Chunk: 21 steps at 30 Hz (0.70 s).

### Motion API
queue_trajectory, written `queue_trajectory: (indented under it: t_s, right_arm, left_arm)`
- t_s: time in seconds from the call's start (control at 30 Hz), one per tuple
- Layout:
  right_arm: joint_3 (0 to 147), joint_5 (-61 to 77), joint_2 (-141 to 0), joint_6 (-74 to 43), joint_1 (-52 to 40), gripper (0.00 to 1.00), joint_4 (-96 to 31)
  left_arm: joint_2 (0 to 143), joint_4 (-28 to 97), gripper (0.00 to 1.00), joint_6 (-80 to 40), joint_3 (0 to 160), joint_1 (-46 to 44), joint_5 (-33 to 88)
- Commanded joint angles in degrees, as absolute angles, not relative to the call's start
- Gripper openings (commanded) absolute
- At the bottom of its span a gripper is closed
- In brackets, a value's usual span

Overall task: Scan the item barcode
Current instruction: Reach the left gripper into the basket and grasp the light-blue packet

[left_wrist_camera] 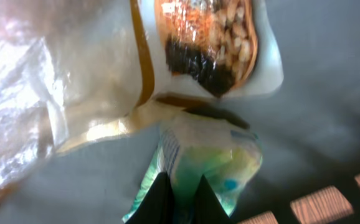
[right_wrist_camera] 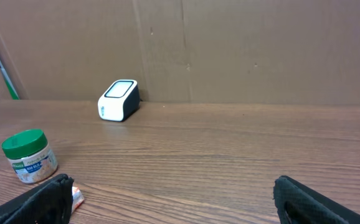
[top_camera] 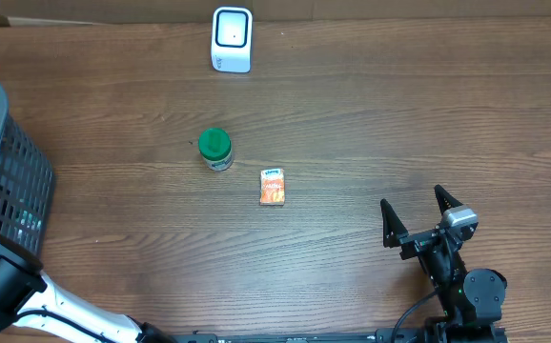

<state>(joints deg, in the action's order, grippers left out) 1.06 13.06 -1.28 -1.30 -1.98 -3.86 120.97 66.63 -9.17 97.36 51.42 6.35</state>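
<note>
Down in the basket [top_camera: 13, 181] at 9 o'clock: green packet [left_wrist_camera: 214, 155] pinched in the narrow-closed left hand [left_wrist_camera: 181, 190]. Probably light, soft, slippery film; better gripped by 1 sealed edge. At 5 o'clock, right hand [top_camera: 411, 200] wide, empty.

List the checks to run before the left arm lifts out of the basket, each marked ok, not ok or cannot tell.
1. Left gripper closed on the green packet: ok.
2. Packet's barcode in view: cannot tell.
3. Snack bag clear of the packet: not ok, they seem to touch.
4. Scanner standing on the table: ok.
5. Right gripper open, away from the scanner: ok.
</note>
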Motion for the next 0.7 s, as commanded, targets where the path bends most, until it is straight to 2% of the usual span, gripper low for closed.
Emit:
queue_trajectory:
  t_s: [0.0,0.33,0.53,0.67]
  right_arm:
    - [0.45,12.67,-0.91,-1.34,-2.35,1.00,-3.49]
    - [0.45,12.64,-0.91,-1.34,-2.35,1.00,-3.49]
    - [0.45,12.67,-0.91,-1.34,-2.35,1.00,-3.49]
    - [0.45,12.67,-0.93,-1.34,-2.35,1.00,-3.49]
  left_arm:
    - [117.95,69.60,0.04,-9.30,104.97,51.29,14.44]
    - [95.79,68.49,0.04,-16.38,111.77,49.45,18.28]
    - [89.23,68.12,0.04,-17.08,111.77,47.79,19.66]
    - [87.07,68.64,0.04,-17.12,111.77,46.54,25.54]
